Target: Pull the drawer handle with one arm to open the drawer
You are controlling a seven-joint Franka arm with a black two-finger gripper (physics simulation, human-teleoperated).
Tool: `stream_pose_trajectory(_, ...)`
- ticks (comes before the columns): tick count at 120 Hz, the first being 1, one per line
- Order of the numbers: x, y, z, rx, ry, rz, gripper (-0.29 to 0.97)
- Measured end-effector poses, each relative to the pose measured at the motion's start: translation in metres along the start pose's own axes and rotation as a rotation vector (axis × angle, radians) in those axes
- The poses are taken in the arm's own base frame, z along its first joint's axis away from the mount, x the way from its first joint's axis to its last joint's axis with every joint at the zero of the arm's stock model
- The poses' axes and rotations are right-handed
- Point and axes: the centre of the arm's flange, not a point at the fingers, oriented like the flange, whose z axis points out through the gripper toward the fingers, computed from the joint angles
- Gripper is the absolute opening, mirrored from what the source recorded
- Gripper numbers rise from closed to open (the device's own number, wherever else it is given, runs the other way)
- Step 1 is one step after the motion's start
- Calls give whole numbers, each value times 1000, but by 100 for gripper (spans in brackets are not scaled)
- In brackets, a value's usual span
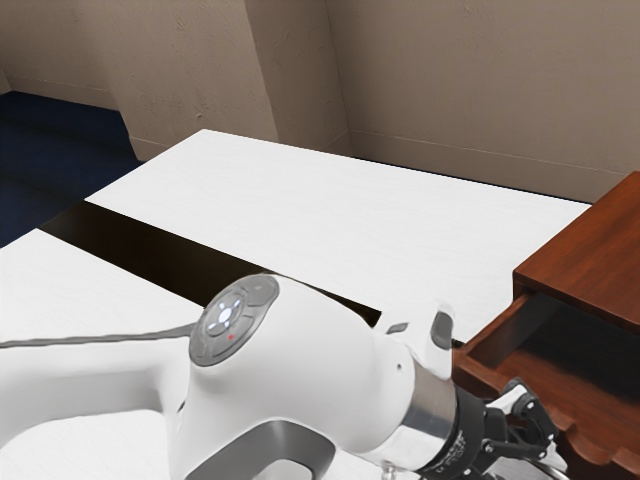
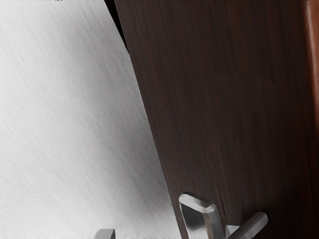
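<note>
The dark wooden cabinet sits at the white table's far edge on the exterior view's right, and its drawer stands partly pulled out, its hollow inside open to view. The white arm reaches across the table's near edge, with the black gripper right at the drawer's front. The wrist view shows the metal handle on the dark drawer front just under the hand. I cannot tell whether the gripper is clenched on the handle or released.
</note>
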Motion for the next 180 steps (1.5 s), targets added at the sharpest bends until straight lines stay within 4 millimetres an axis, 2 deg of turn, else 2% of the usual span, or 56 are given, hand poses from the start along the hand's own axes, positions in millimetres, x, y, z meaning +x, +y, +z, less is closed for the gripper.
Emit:
stream_pose_trajectory(66, -8, -23, -16, -1, -3, 19, 15)
stream_pose_trajectory(114, -18, -30, -14, -4, -31, 3, 14)
stream_pose_trajectory(154, -18, -37, -38, -44, -30, 8, 13)
stream_pose_trajectory(180, -12, -37, -63, -99, -25, 1, 14)
